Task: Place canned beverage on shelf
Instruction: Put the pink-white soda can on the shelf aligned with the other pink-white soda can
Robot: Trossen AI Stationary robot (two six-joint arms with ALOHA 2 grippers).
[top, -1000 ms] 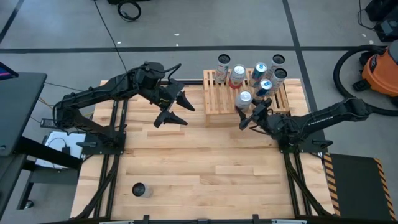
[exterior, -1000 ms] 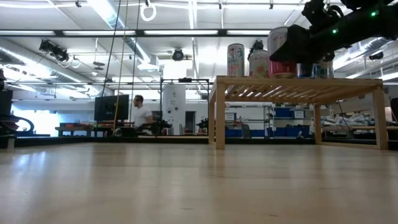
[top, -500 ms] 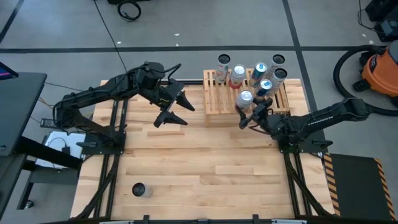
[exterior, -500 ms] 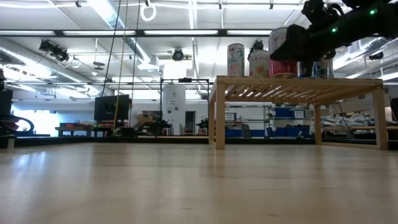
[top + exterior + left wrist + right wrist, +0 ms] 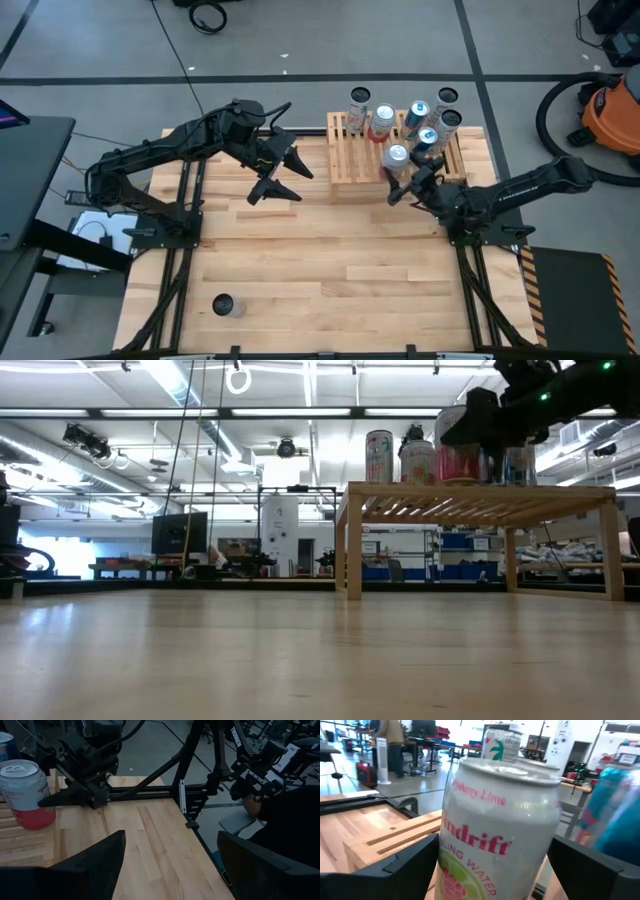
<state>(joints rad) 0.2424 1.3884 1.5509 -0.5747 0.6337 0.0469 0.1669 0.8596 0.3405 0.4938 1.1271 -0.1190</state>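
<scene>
The shelf (image 5: 350,160) is a low slatted light-wood rack at the table's far right. A white can with a red base (image 5: 396,156) stands upright on the slats near the shelf's front edge, and also shows large in the right wrist view (image 5: 500,830). My right gripper (image 5: 408,180) is open and level. It reaches in from the near right, one finger (image 5: 395,865) on each side of this can. My left gripper (image 5: 300,182) hangs open above the bare table left of the shelf, with nothing between its fingers. My right gripper's fingers flank the middle of the white can (image 5: 455,870), coming level from the table's near right. I cannot tell whether either finger touches it. The can stands on its base on the shelf slats (image 5: 20,832).
Several more cans stand farther back on the shelf, among them a red-and-white one (image 5: 383,118) and a blue one (image 5: 418,110). A dark can (image 5: 224,304) stands alone on the table near the front left. The wide middle of the table (image 5: 330,250) is bare wood.
My right gripper has tipped a little beside the white can, and more of the can now shows in the low view. The can remains upright on the shelf.
</scene>
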